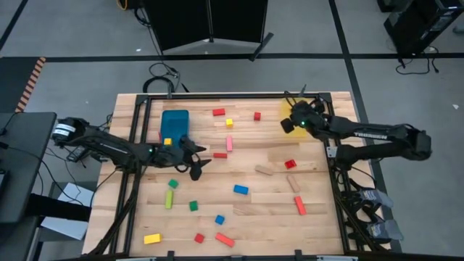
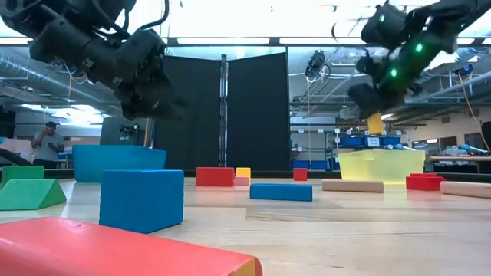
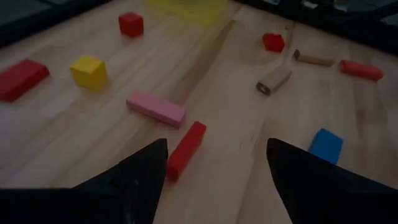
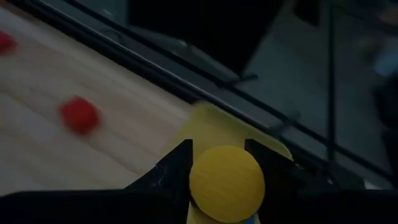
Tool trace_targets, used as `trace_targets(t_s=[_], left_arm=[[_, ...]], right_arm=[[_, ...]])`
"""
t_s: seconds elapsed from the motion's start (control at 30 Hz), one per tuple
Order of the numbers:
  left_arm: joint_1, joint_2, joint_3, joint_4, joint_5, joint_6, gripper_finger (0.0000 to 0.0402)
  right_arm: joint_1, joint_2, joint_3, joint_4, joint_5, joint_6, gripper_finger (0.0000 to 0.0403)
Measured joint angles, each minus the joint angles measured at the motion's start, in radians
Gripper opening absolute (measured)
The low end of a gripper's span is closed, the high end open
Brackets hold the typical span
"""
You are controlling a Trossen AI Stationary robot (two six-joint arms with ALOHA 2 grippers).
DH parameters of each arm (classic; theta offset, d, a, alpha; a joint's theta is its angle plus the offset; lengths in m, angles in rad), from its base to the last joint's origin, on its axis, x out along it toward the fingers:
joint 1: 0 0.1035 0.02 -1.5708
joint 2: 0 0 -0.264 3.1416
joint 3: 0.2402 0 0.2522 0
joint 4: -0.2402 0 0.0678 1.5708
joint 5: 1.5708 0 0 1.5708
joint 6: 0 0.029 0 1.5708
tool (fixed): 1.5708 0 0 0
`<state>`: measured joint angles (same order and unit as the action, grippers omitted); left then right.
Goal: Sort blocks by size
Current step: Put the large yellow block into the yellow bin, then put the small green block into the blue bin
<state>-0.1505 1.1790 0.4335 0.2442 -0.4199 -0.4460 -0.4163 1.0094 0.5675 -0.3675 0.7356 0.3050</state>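
Small coloured wooden blocks lie scattered flat on the wooden table (image 1: pixel 217 210). Among them are a pink bar (image 3: pixel 155 109), a red bar (image 3: pixel 185 149), a blue block (image 1: pixel 241 190) and plain wood bars (image 1: pixel 264 170). My left gripper (image 3: pixel 217 168) is open and empty above the table's middle (image 1: pixel 201 162), with the red bar just ahead of one finger. My right gripper (image 1: pixel 288 123) is at the far right, over the yellow translucent bin (image 2: pixel 380 165). It is shut on a yellow piece (image 4: pixel 227 183) with a round face. My right gripper pinches the yellow piece between its two fingers (image 4: pixel 174 171), one on either side of its round face (image 4: pixel 205 180). In the low view the piece (image 2: pixel 374 123) hangs below the fingers, lifted clear above the yellow bin's open top.
A blue rectangular bin (image 1: pixel 174 123) stands at the far left of the table with a yellow block (image 1: pixel 168 141) inside. Black frame rails (image 1: pixel 134 181) run along the table's sides. More blocks lie near the front edge (image 1: pixel 225 239). A person stands far off in the room (image 2: pixel 47 142).
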Motion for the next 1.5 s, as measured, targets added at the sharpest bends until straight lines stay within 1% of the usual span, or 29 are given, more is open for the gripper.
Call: trace_targets(t_s=[0.07,0.1,0.17,0.23,0.3,0.37,0.43,0.53,0.63,0.77,0.8,0.93,1.03,1.1,1.23,1.5], left_arm=[[0.0,0.001,0.0,0.002,0.021,-0.01,0.0278],[-0.002,0.001,0.0,0.001,0.031,-0.011,0.0277],[-0.014,0.001,0.002,-0.002,0.062,-0.026,0.0273],[-0.038,0.002,0.014,-0.009,0.097,-0.028,0.0267],[-0.077,0.001,0.037,-0.046,0.113,-0.028,0.0261],[-0.12,0.001,0.076,-0.147,0.115,-0.035,0.0256],[-0.17,0.002,0.128,-0.293,0.106,-0.061,0.0252],[-0.254,0.02,0.205,-0.481,0.085,-0.082,0.0249],[-0.325,0.043,0.262,-0.68,0.076,-0.082,0.0249],[-0.369,0.076,0.33,-0.92,0.075,-0.113,0.0249],[-0.374,0.082,0.338,-0.975,0.083,-0.126,0.0249],[-0.374,0.093,0.348,-1.087,0.17,-0.161,0.0249],[-0.374,0.108,0.338,-1.103,0.212,-0.162,0.0249],[-0.375,0.106,0.327,-1.138,0.224,-0.161,0.0249],[-0.375,0.113,0.303,-1.131,0.229,-0.156,0.0249],[-0.373,0.194,0.28,-1.114,0.259,-0.132,0.0249]], right_arm=[[-0.038,0.023,-0.025,0.011,0.0,0.007,0.0137],[-0.055,0.034,-0.037,0.021,0.0,0.006,0.0152],[-0.08,0.047,-0.052,0.043,-0.014,0.001,0.0211],[-0.089,0.046,-0.055,0.075,-0.064,-0.025,0.0277],[-0.079,0.033,-0.055,0.127,-0.119,-0.058,0.0331],[-0.053,0.01,-0.055,0.189,-0.153,-0.086,0.0367],[-0.017,-0.013,-0.055,0.238,-0.18,-0.107,0.0384],[0.05,-0.04,-0.055,0.302,-0.21,-0.137,0.0385],[0.113,-0.047,-0.055,0.332,-0.214,-0.156,0.037],[0.17,-0.04,-0.054,0.34,-0.214,-0.15,0.0346],[0.18,-0.038,-0.054,0.337,-0.214,-0.145,0.0341],[0.215,-0.029,-0.053,0.347,-0.214,-0.141,0.032],[0.232,-0.029,-0.053,0.357,-0.214,-0.14,0.0309],[0.239,-0.029,-0.053,0.359,-0.214,-0.14,0.0303],[0.245,-0.029,-0.053,0.368,-0.214,-0.14,0.0297],[0.253,-0.028,-0.053,0.379,-0.214,-0.14,0.0295]])
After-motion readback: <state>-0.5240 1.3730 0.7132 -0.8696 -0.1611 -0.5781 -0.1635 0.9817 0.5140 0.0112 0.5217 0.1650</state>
